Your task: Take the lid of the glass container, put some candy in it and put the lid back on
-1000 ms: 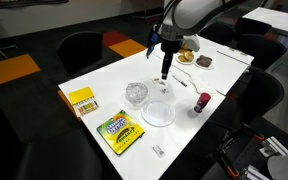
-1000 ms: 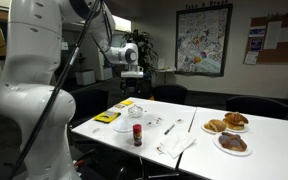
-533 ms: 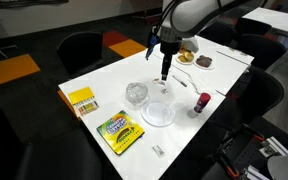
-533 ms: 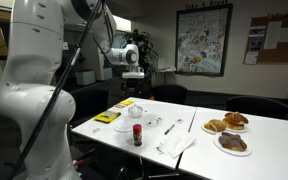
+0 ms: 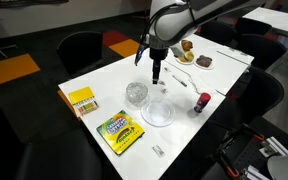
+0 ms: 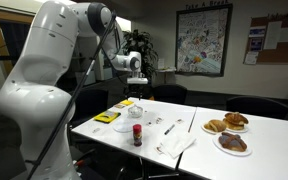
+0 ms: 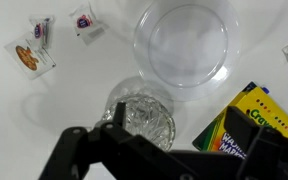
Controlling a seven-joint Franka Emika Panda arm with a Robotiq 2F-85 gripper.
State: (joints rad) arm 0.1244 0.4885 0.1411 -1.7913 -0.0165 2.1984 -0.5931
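Note:
The glass container, a small cut-glass bowl, stands on the white table and shows in an exterior view too. I cannot tell the lid apart from the bowl. Three small wrapped candy pieces lie on the table beyond it. My gripper hangs open and empty above the table. In the wrist view its left finger is over the bowl's edge. In an exterior view the gripper hangs high over the table's far side.
A flat round plate lies right next to the bowl. A crayon box lies under my right finger. There is also a yellow box, a red bottle and plates of food.
The arm has swung sideways, carrying the open gripper from over the plate's far side towards the glass bowl. Nothing on the table has moved.

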